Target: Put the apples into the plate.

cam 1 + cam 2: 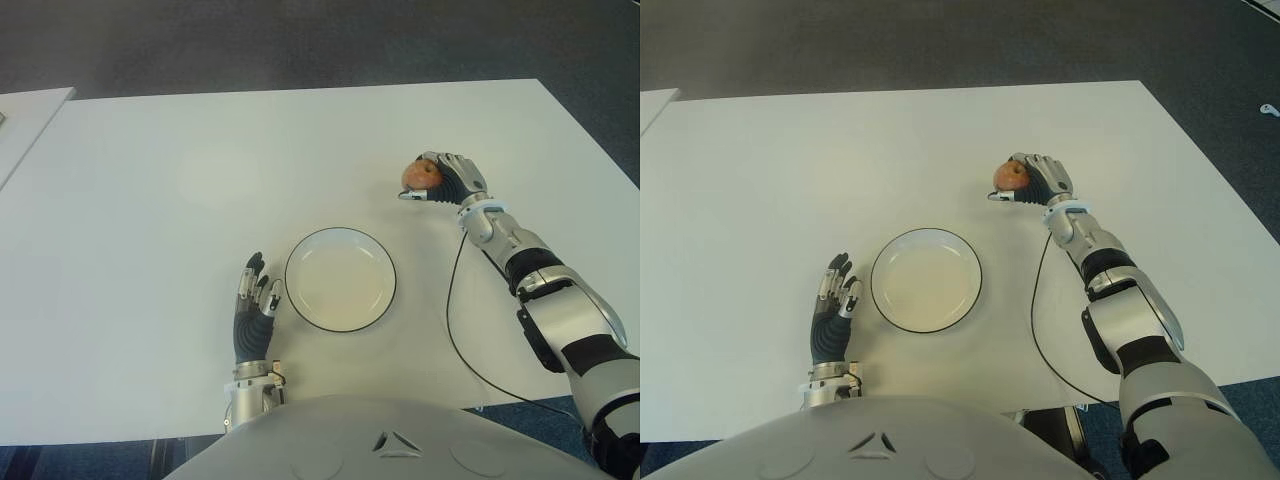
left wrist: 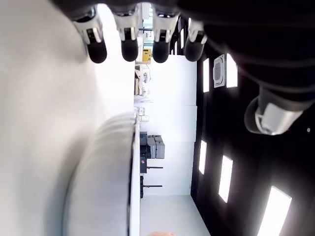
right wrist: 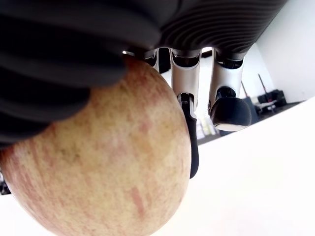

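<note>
Nearest the camera sits the robot's own grey torso (image 1: 400,440), filling the near edge of the eye views. Beyond it, the apple (image 1: 421,176) is clamped in the right hand (image 1: 445,180), whose fingers (image 3: 189,88) curl round it, far and to the right of the plate (image 1: 340,279), well apart from it. The apple has left the white table (image 1: 150,200). That plate holds nothing, so by my reckoning the grasp is made and the carry and release remain. Just left of the plate shows the idle left hand (image 1: 252,310), fingers straight and apart, holding nothing. Only one apple shows, though the task speaks of several. A thin black cable (image 1: 455,320) trails along the right arm.
</note>
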You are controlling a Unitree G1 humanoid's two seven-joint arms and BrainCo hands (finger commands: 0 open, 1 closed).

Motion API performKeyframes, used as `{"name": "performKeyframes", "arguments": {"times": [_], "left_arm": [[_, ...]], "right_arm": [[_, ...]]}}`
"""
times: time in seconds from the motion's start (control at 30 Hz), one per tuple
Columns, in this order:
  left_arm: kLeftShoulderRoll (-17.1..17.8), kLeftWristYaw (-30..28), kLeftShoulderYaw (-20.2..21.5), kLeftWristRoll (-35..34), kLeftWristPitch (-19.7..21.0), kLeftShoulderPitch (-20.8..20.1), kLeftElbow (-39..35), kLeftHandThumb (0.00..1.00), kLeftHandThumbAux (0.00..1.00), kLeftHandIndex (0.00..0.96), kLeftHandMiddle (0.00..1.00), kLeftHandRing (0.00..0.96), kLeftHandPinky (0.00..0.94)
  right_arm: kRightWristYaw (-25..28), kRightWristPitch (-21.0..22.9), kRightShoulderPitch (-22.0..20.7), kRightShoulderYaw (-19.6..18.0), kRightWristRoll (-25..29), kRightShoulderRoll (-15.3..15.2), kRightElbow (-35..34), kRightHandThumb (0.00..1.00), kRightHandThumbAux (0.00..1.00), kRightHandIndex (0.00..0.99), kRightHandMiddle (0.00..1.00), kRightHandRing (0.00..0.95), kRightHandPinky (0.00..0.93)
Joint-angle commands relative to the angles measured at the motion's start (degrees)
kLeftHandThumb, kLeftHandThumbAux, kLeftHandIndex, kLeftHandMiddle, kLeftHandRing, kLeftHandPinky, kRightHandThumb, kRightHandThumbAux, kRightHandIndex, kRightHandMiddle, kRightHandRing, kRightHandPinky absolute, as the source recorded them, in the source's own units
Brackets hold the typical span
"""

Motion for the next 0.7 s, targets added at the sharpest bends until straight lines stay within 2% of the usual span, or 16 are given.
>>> {"name": "performKeyframes", "arguments": {"times": [0.03,0.3,0.7], "left_arm": [[-1.3,0.1,0.5,-0.4,3.2,1.4,1.2,0.047,0.453,0.0,0.0,0.0,0.0],[-2.1,1.3,0.2,0.5,4.6,1.8,0.0,0.07,0.459,0.0,0.0,0.0,0.0],[-2.0,1.2,-0.2,0.5,3.9,1.4,0.4,0.06,0.44,0.0,0.0,0.0,0.0]], "right_arm": [[0.8,-2.1,2.1,-0.9,0.7,-0.6,-5.6,0.724,0.713,0.441,0.895,0.867,0.861],[4.4,-2.6,4.5,-2.4,1.4,-1.4,-12.4,0.726,0.712,0.441,0.88,0.863,0.859],[8.0,-2.7,7.4,-4.0,1.2,-2.1,-21.6,0.722,0.713,0.441,0.873,0.859,0.863]]}}
